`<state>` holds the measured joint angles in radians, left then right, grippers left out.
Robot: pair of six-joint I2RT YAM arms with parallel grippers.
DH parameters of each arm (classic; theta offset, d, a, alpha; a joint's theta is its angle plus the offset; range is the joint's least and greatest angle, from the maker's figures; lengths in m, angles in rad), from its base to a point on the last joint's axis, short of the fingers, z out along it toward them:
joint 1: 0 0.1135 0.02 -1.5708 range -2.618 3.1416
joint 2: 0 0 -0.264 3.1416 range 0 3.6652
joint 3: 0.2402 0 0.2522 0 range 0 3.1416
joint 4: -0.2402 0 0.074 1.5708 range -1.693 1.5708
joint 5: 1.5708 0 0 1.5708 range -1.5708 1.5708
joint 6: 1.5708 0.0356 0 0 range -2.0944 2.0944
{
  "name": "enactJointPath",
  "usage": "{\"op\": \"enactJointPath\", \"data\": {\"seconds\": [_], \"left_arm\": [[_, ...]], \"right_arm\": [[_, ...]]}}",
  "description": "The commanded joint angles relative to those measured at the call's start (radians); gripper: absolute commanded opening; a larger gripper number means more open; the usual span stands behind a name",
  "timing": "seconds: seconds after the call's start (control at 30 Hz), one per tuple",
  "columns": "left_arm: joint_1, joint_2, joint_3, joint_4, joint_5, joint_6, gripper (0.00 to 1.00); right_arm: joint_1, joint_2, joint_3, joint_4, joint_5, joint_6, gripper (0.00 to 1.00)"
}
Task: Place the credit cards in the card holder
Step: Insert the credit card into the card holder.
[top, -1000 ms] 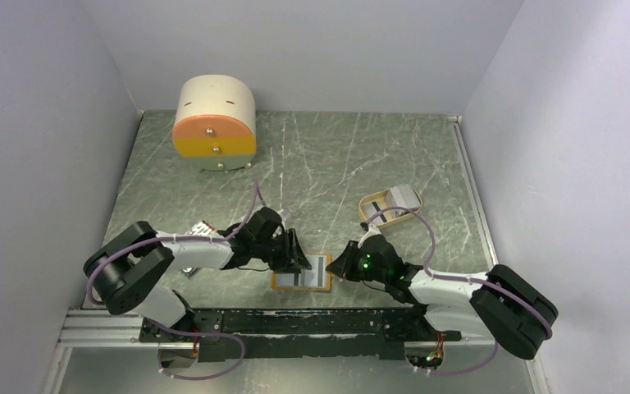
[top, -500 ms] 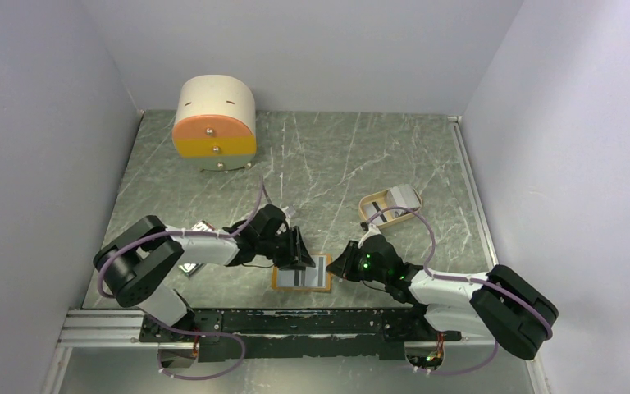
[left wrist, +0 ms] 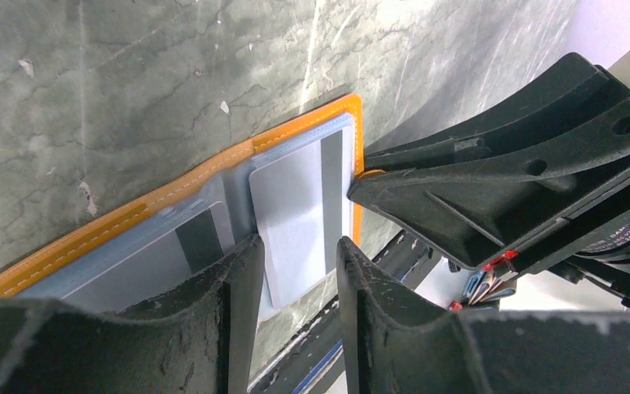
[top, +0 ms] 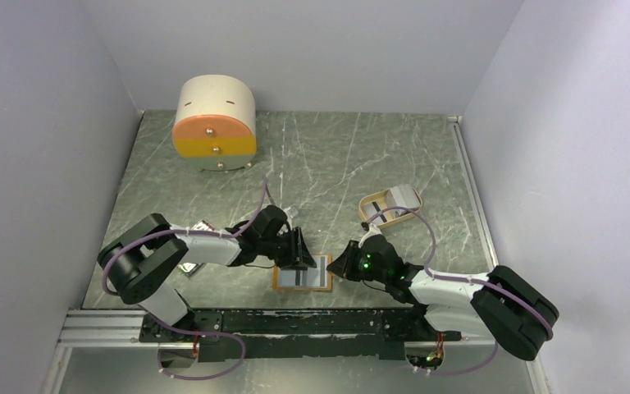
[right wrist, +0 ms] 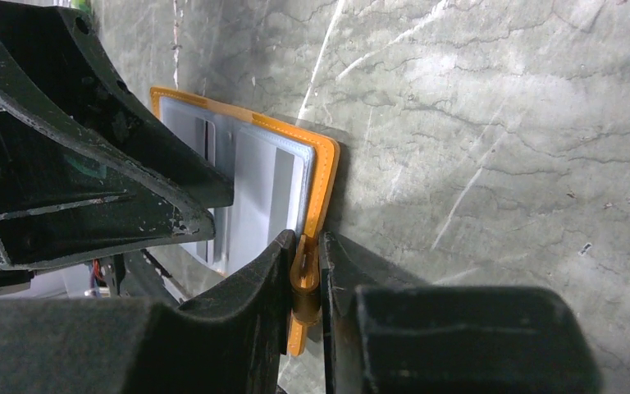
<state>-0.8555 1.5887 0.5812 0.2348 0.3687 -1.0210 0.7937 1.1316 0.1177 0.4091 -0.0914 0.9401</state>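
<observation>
The holder [top: 316,275] lies open and flat on the tabletop [top: 336,156], at the middle of the near edge, between the two grippers. Its long axis runs along that edge. Its pale inside faces up, and its orange rim shows all around.

The tab [right wrist: 303,279] is at the holder's right end and points toward the right arm. The right gripper [top: 338,264] has this tab between its fingers [right wrist: 246,287]. They are closed on it, with only the thin tab in the gap.

The left gripper [top: 298,250] is over about the holder's middle, near its far edge. Its jaws stand part open, and in the left wrist view there is a clear gap between the fingers [left wrist: 230,320]. In this gap a card [left wrist: 295,213] is seen, lying flat on the right half of the holder. The card's long axis goes across the holder, and its grey stripe is along the side nearest the tab. The fingers do not pinch it; if they touch it, I cannot tell. A second card [left wrist: 160,258] with a dark stripe sits in the left half, under the clear pocket.

A tray [top: 369,205] with more cards [top: 402,197] is farther back, toward the right edge. A drawer box [top: 215,123] stands at the far left corner.
</observation>
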Motion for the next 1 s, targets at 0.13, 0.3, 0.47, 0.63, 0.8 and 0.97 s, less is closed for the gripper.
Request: {"op": "enactJointPath", "data": {"seconds": [0.13, 0.3, 0.47, 0.63, 0.8, 0.97], "left_arm": [[-0.014, -0.071, 0.020, -0.003, 0.000, 0.011, 0.44], [-0.006, -0.154, 0.035, -0.119, -0.054, 0.036, 0.46], [0.011, -0.247, -0.001, -0.184, -0.113, 0.038, 0.47], [0.056, -0.291, -0.044, -0.299, -0.171, 0.034, 0.44], [0.101, -0.364, -0.102, -0.361, -0.220, 0.033, 0.48], [0.138, -0.405, -0.149, -0.352, -0.187, 0.029, 0.54]], "right_arm": [[-0.003, -0.046, -0.005, -0.078, 0.039, -0.008, 0.20], [-0.008, -0.065, -0.003, -0.102, 0.048, -0.020, 0.19], [-0.013, -0.069, -0.005, -0.108, 0.048, -0.024, 0.20], [-0.016, -0.060, -0.001, -0.098, 0.032, -0.028, 0.20], [-0.018, -0.083, 0.015, -0.140, 0.044, -0.037, 0.21], [-0.034, -0.136, 0.029, -0.212, 0.063, -0.059, 0.21]]}}
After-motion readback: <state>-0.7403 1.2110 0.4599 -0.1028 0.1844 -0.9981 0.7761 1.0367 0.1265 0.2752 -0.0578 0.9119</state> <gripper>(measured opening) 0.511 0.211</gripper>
